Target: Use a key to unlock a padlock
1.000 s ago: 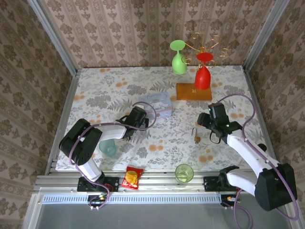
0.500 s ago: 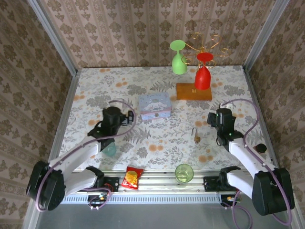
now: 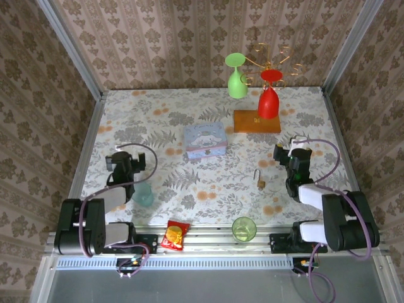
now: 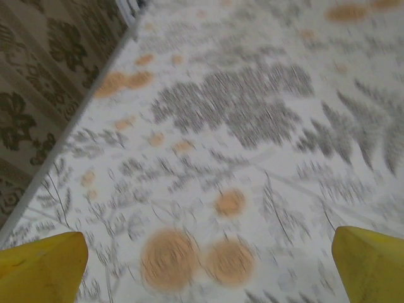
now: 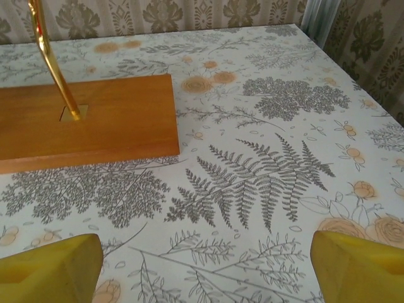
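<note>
Brass glinted small on the flowered table (image 3: 158, 120), where the padlock (image 3: 259, 180) lay well apart from both grippers. You held your right gripper (image 5: 205, 268) to the right of the padlock, fingers spread wide, facing the wooden stand (image 5: 88, 117). Your left gripper (image 4: 208, 259) sat far left of the padlock, fingers wide apart too, a teal cup (image 3: 144, 195) beside it. The pale blue tin (image 3: 206, 141) stood behind-left of the padlock, and a green cup (image 3: 243, 228) sat nearer you than the padlock.
</note>
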